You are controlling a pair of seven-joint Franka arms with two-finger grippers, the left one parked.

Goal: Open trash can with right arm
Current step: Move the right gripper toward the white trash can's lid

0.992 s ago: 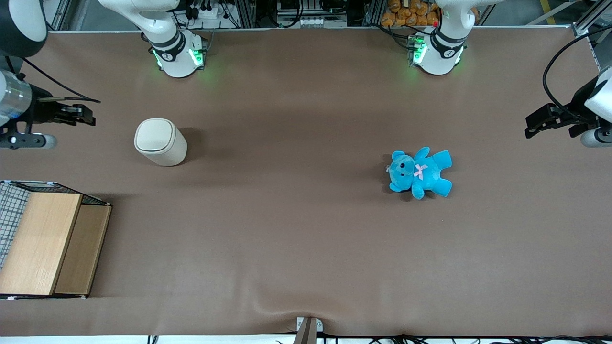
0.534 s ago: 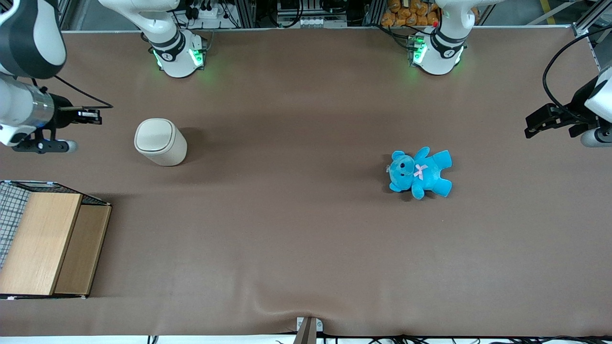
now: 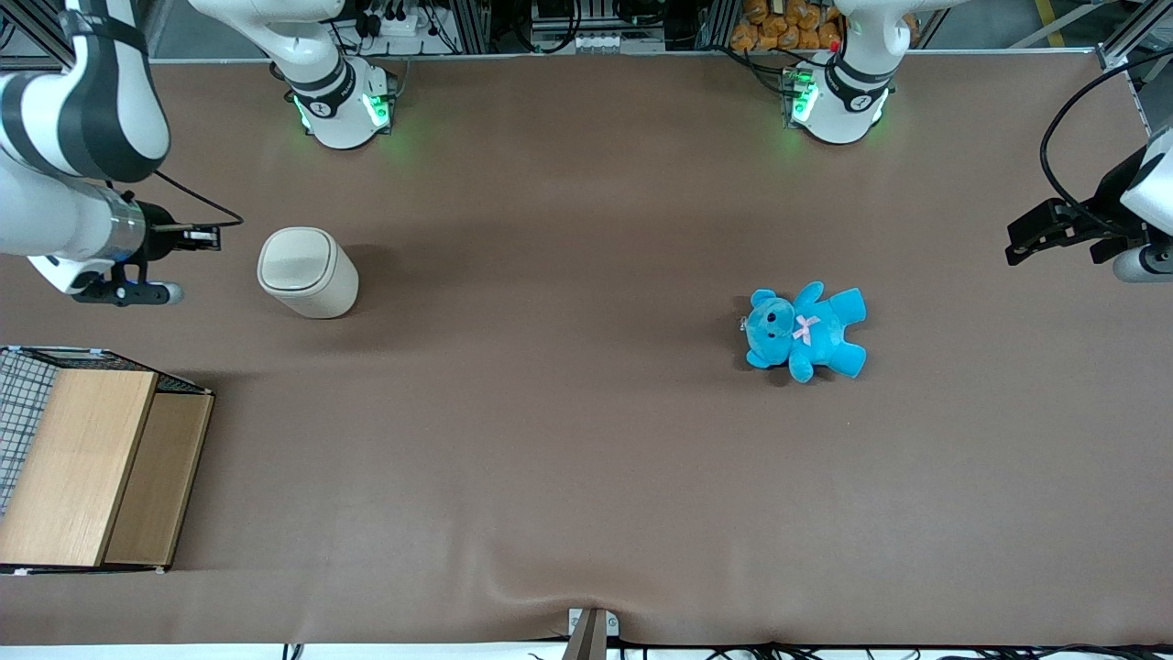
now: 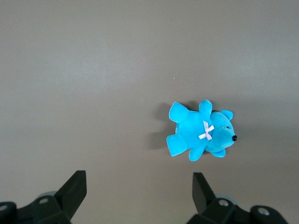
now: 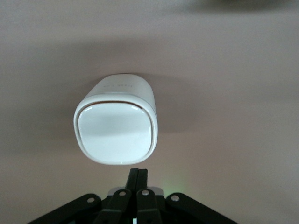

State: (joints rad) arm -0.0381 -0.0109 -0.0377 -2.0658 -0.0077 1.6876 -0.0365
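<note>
A small cream-white plastic trash can [image 3: 307, 272] with a rounded-square flip lid [image 5: 116, 132] stands upright on the brown table [image 3: 568, 440], lid down, toward the working arm's end. The white right arm [image 3: 69, 183] hangs beside it — its black two-finger gripper [image 3: 209, 238], fingers pressed together, is near the lid's edge, apart from it. A blue teddy bear [image 3: 806, 331] lies well apart.
</note>
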